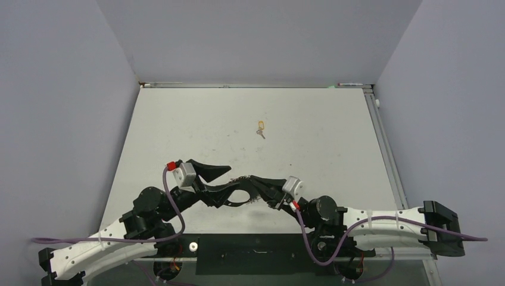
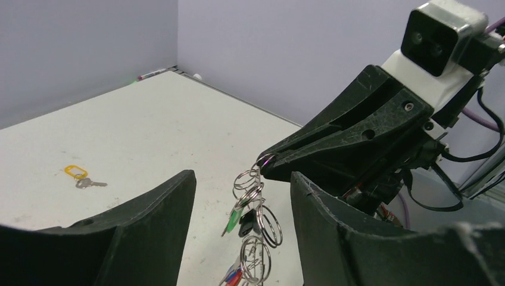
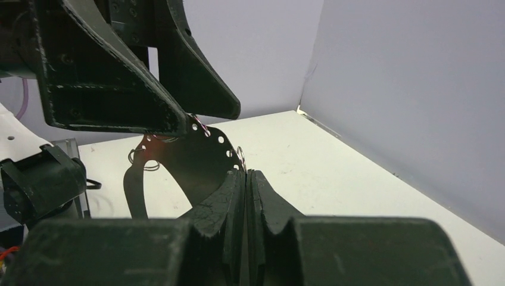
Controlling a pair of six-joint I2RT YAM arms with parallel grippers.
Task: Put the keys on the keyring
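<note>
Right tool [image 2: 265, 161] pinches the keyring [image 2: 246, 179] (keys [image 2: 233, 219] dangling below); left tool [image 2: 241, 180] is spread either side of them.

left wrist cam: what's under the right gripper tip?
A cluster of silver rings dangles from the right gripper's shut jaws, with a green tag and red and blue tags lower down. The cluster's bottom runs out of frame; key blades are hidden.
</note>
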